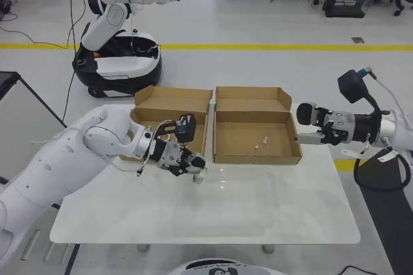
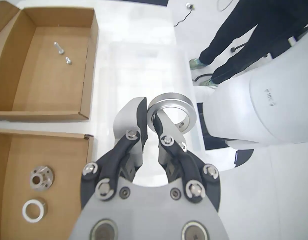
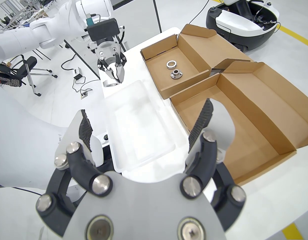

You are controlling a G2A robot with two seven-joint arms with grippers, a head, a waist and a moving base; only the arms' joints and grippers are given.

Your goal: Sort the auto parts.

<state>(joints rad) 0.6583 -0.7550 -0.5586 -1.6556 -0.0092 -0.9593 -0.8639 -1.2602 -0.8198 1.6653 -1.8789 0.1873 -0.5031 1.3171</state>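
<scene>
Left gripper (image 2: 149, 111) clamped on metal ring (image 2: 170, 97), one finger through its hole, over the table's (image 1: 296, 206) middle, just off left box's (image 2: 64, 166) front corner. Already sorted there: flange (image 2: 41, 177), pale ring (image 2: 33, 210). Probably left: clearing that box's front wall, dropping in. Clear tray (image 3: 139, 131) mid-table. Two bolts (image 2: 59, 48) in right box (image 2: 44, 86). By back right corner, right gripper (image 3: 146, 109), fingers spread apart.

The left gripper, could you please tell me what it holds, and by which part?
The left gripper holds a metal ring by its wall: one finger inside the hole, one outside.
</scene>
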